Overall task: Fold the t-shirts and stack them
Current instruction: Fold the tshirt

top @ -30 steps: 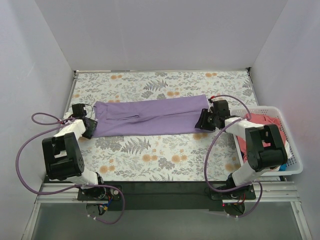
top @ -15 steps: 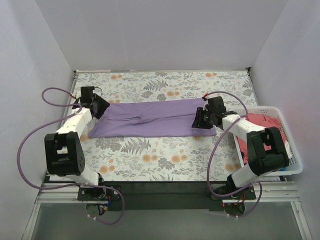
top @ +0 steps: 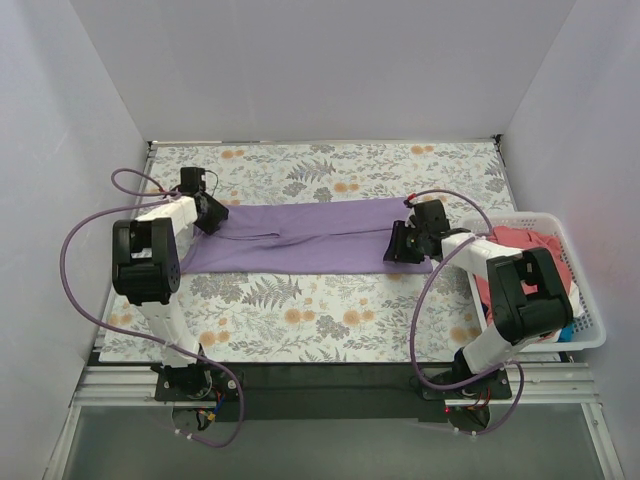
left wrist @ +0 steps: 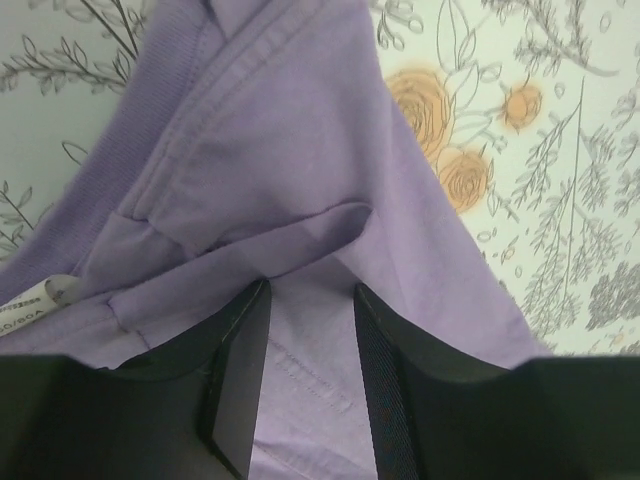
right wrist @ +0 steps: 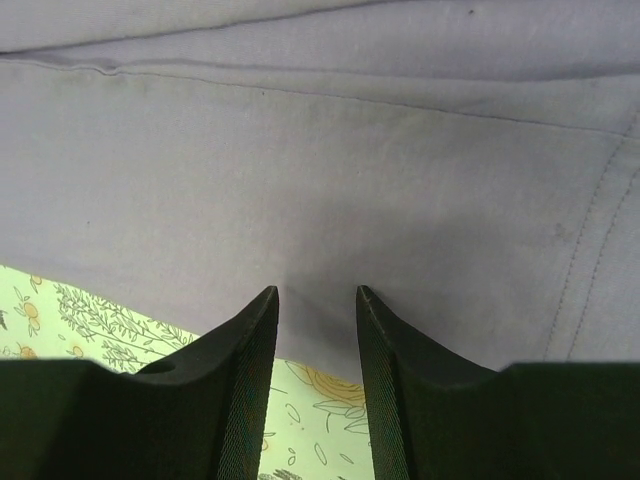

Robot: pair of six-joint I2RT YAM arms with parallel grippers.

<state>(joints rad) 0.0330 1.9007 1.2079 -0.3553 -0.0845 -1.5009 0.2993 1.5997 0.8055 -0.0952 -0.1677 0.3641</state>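
A lavender t-shirt, folded into a long strip, lies across the flowered table. My left gripper rests on its left end near the collar. In the left wrist view that gripper is open, its fingers apart with flat lavender cloth between them. My right gripper sits at the strip's right near edge. It is open too, tips touching the cloth's edge, with flowered table showing in the gap. A coral-pink t-shirt lies in the basket.
A white slatted basket stands at the right table edge beside the right arm, holding crumpled cloth. White walls close off the left, back and right. Purple cables loop from both arms. A white label shows by the collar.
My left gripper went from the shirt's near left corner up to its far left end and narrowed. The right gripper shifted slightly; the shirt's near right corner now lies farther right.
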